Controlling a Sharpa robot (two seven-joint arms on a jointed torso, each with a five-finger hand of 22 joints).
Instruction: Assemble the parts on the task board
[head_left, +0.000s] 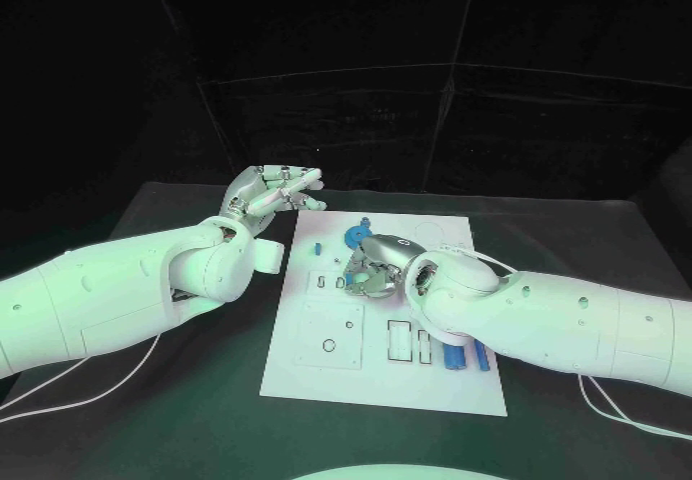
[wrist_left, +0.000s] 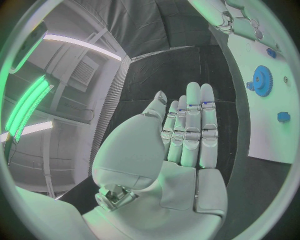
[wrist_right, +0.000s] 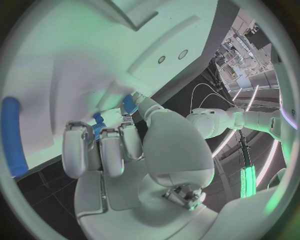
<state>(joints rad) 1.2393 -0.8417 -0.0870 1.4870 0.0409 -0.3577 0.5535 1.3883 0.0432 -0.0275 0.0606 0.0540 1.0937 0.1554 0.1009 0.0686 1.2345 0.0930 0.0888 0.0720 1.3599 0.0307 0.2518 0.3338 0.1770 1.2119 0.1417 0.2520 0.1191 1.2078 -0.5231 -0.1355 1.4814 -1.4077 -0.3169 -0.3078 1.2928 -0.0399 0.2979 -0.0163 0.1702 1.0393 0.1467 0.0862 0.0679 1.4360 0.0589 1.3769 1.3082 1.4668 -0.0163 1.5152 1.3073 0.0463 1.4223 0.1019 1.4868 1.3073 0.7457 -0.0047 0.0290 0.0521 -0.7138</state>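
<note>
A small blue part (wrist_right: 97, 124) was pinched by the right hand (head_left: 378, 268) mid-board (head_left: 325, 375), blue pegs (head_left: 464, 357) lay unplaced near its right edge, and the left hand (head_left: 271, 193) was held open.

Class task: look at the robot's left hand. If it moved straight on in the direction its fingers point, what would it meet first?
Probably nothing: beyond the left hand lies bare black table, with the task board off to one side. Depth is unclear.

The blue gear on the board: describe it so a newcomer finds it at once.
Start at the white rectangular task board in the middle of the black table. Near its far edge, just beyond the right hand, lies the round blue toothed gear. Unlike the blue cylindrical pegs near the board's near right corner, it is flat, disc-shaped and toothed.
</note>
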